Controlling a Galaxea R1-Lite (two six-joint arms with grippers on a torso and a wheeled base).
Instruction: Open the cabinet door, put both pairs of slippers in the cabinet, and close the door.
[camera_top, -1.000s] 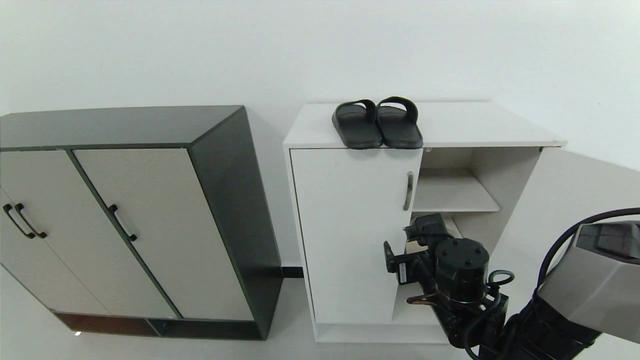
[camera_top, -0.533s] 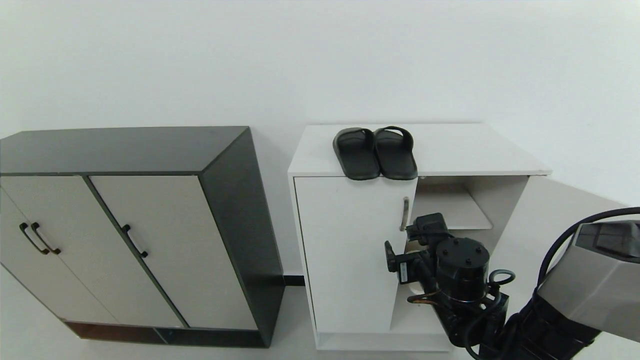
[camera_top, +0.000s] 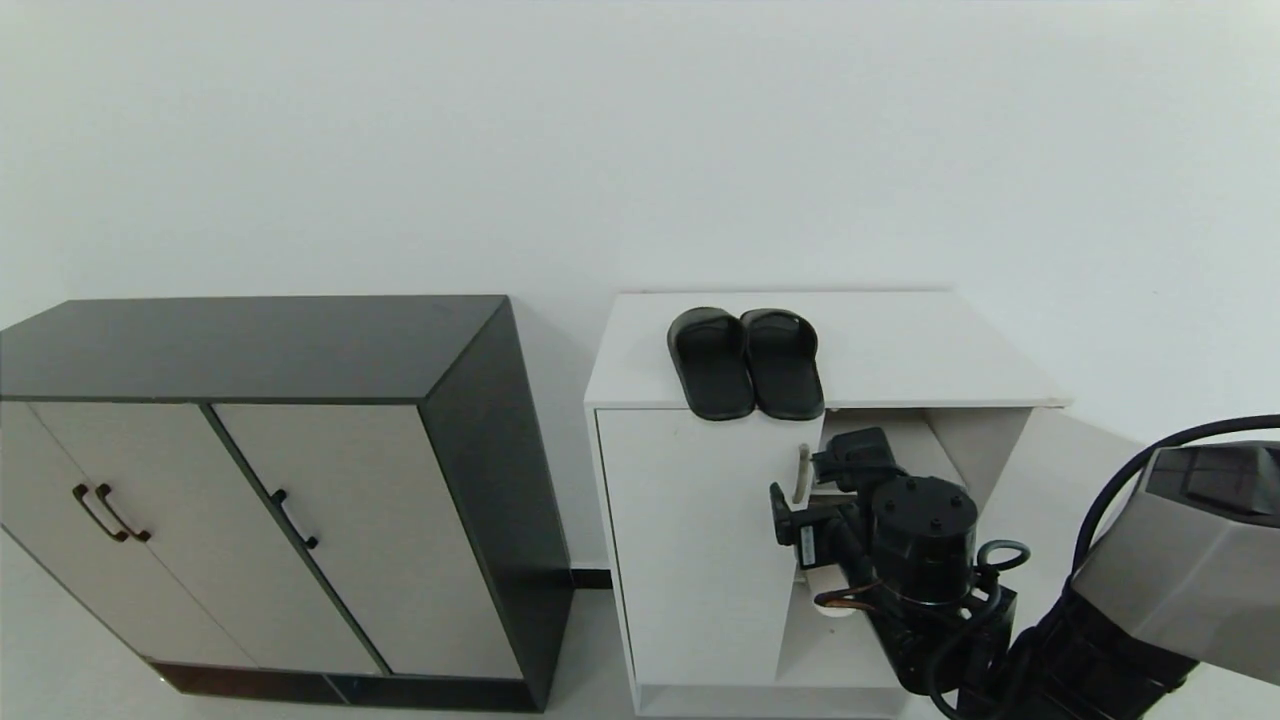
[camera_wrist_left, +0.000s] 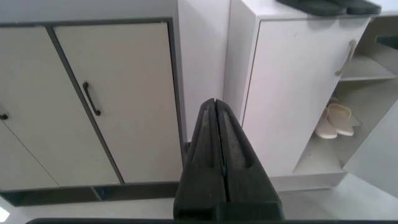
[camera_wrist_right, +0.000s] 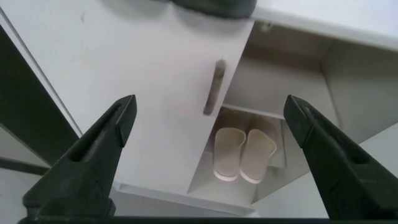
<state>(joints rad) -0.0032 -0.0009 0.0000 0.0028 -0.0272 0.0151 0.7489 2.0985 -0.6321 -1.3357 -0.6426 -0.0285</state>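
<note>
1 pair of black slippers (camera_top: 746, 362) is seen lying side by side on top of the white cabinet (camera_top: 900, 345). Their near ends are at its front edge, above the closed left door (camera_top: 700, 540). A 2nd pair, the white slippers (camera_wrist_right: 245, 154), is set side by side inside the open right half of the cabinet, below a shelf (camera_wrist_left: 367, 68) and just past the edge of the closed door. An upright handle (camera_wrist_right: 214, 87) is fixed along that edge.

The right gripper (camera_wrist_right: 210, 106) is held in front of the cabinet, facing the handle. Its 2 fingers are spread wide apart and nothing is held between them. The left gripper (camera_wrist_left: 217, 155) is pointed at the gap between the 2 cabinets, well apart from both. Its 2 fingers are pressed together and nothing is clamped.

To the left of the white cabinet, a dark cabinet (camera_top: 250, 345) is stood against the wall (camera_top: 640, 150). Its 3 pale doors (camera_top: 330, 560) are closed.
</note>
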